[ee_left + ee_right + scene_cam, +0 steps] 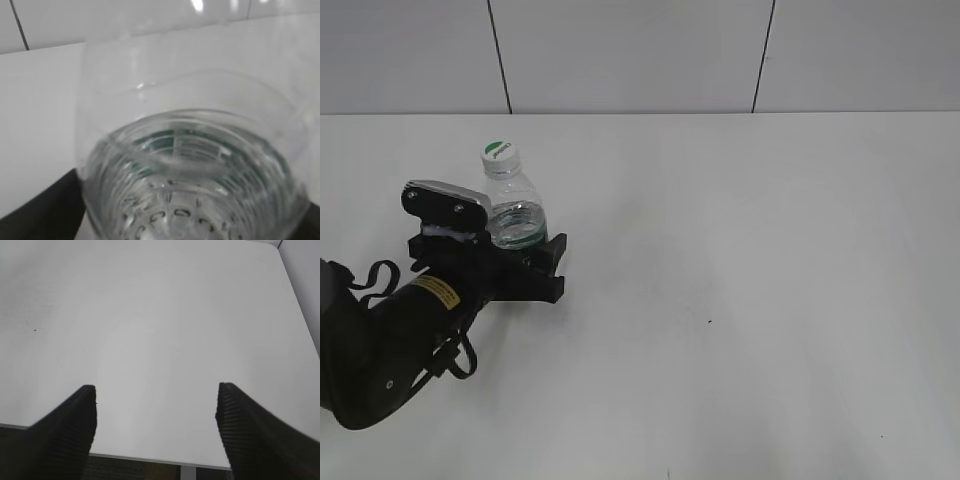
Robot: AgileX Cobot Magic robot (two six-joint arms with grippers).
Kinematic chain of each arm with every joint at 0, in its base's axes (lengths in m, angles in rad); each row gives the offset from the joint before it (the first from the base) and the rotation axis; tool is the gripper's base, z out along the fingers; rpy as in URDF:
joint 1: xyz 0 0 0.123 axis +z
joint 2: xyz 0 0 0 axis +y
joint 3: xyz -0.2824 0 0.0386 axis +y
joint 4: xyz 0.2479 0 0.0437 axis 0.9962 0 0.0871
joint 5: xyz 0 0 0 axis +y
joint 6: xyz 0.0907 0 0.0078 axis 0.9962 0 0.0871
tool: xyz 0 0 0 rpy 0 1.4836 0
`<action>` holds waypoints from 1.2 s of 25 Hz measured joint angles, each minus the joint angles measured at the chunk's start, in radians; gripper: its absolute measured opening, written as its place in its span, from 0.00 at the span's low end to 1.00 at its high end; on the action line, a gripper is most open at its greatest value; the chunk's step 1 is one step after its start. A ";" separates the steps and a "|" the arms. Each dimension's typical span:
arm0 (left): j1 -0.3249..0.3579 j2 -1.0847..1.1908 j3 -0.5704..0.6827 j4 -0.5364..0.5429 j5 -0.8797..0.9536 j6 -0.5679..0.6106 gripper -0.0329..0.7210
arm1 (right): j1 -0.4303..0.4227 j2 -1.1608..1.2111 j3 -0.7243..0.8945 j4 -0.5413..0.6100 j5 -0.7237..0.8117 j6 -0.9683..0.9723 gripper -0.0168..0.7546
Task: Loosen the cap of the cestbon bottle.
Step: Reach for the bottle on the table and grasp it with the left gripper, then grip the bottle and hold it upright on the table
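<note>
The cestbon bottle (514, 205) stands upright on the white table at the left, clear with water low in its body. Its white cap (499, 155) with a green mark sits on the neck. My left gripper (523, 255) is shut on the bottle's lower body, one black finger on each side. In the left wrist view the bottle (190, 150) fills the frame between the fingers of the left gripper (192, 220), and the cap is out of view. My right gripper (156, 405) is open and empty over the table's near edge; it does not show in the exterior view.
The white table (770, 260) stretches to the right of the bottle and also shows in the right wrist view (150, 315). A tiled white wall (620, 50) stands behind it. The table's front edge (150, 460) lies under the right gripper.
</note>
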 joint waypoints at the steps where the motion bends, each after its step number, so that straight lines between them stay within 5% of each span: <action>1: 0.000 0.000 0.000 0.000 0.000 0.000 0.81 | 0.000 0.000 0.000 0.000 0.000 0.000 0.76; 6: 0.000 0.000 0.000 0.000 0.000 0.006 0.77 | 0.000 0.000 0.000 0.000 0.000 0.000 0.76; 10: 0.000 0.000 0.000 0.006 0.000 0.006 0.58 | 0.000 0.000 0.000 0.000 0.000 0.000 0.76; 24: 0.000 -0.001 0.000 0.011 -0.001 0.061 0.58 | 0.000 0.000 0.000 0.000 0.000 0.000 0.76; 30: 0.002 -0.069 0.000 0.159 0.031 0.096 0.58 | 0.000 0.000 0.000 0.000 0.000 0.000 0.76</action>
